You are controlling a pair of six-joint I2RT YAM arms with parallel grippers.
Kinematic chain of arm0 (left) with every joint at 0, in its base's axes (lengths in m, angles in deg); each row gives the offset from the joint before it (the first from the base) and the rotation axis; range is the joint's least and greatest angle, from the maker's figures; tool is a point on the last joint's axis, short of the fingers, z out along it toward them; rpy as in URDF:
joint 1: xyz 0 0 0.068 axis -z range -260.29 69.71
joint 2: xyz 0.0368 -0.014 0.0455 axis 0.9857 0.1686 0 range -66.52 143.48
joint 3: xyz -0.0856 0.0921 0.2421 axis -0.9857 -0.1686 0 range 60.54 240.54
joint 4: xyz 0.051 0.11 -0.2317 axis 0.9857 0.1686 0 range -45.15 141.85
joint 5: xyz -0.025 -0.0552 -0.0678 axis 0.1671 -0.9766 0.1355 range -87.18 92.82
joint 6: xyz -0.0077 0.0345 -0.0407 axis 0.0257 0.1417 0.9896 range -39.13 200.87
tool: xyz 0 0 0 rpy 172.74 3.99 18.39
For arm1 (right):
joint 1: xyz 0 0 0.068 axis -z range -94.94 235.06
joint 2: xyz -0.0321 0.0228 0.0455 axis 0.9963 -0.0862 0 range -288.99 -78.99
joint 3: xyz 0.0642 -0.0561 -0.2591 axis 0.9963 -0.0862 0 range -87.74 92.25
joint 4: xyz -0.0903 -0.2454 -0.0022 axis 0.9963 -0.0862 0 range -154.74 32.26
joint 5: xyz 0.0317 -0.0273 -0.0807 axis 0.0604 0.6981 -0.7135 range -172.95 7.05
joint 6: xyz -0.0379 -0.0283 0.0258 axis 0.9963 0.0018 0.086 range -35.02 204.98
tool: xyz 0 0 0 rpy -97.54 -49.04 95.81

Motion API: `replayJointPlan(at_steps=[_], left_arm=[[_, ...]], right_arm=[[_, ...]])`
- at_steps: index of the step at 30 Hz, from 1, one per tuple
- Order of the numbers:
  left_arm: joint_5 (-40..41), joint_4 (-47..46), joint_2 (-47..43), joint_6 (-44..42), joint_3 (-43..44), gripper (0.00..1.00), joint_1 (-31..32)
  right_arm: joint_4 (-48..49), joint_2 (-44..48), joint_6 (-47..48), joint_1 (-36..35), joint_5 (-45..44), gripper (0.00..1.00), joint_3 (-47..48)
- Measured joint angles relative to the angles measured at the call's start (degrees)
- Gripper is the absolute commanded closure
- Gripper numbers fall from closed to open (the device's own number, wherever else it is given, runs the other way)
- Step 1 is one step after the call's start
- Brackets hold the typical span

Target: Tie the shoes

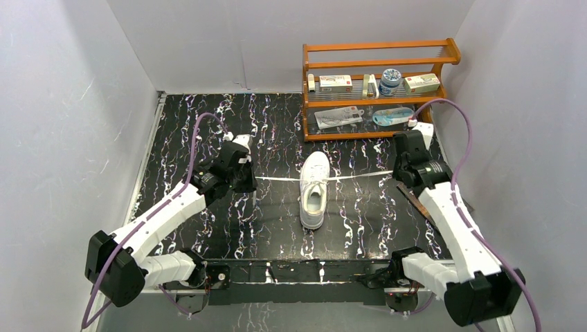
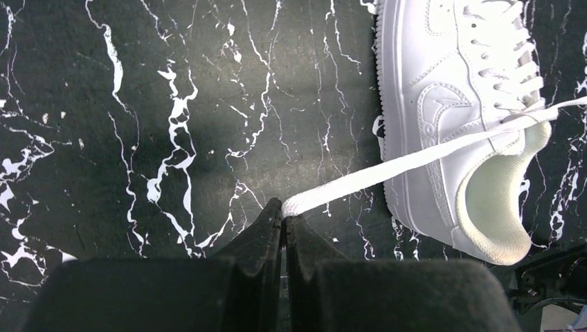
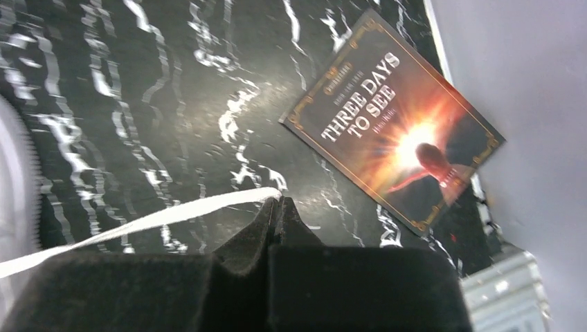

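The white sneaker [image 1: 314, 189] lies in the middle of the black marbled table, toe toward the back. Its two laces run out sideways in a nearly straight line. My left gripper [image 2: 284, 211] is shut on the end of the left lace [image 2: 387, 168], to the shoe's [image 2: 457, 111] left. My right gripper [image 3: 278, 201] is shut on the end of the right lace [image 3: 166, 218], to the shoe's right. In the top view the left lace [image 1: 277, 178] reaches the left gripper [image 1: 252, 182], and the right lace [image 1: 360, 176] reaches the right gripper [image 1: 396, 173].
A wooden shelf rack [image 1: 377, 90] with small boxes and a jar stands at the back right. A paperback book [image 3: 393, 123] lies by the right wall, under my right arm. Grey walls close in both sides.
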Motion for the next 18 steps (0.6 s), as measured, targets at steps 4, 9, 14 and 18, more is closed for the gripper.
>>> replayJointPlan(at_steps=[4,9,14,18], left_arm=[[1.53,1.53,1.03,1.88,0.00,1.00,-0.02],[2.49,3.04,3.54,2.43,0.00,1.00,-0.94],[2.75,4.33,5.11,2.36,0.00,1.00,-3.41],[1.31,4.15,6.03,2.10,-0.26,1.00,-5.40]], right_arm=[[-2.12,-5.62,0.39,1.09,-3.37,1.00,-0.17],[-2.14,-7.48,1.77,3.87,-4.66,1.00,-0.37],[-1.53,-9.90,1.38,5.88,-4.85,1.00,-1.86],[-1.22,-13.18,0.42,7.26,-4.72,1.00,-3.45]])
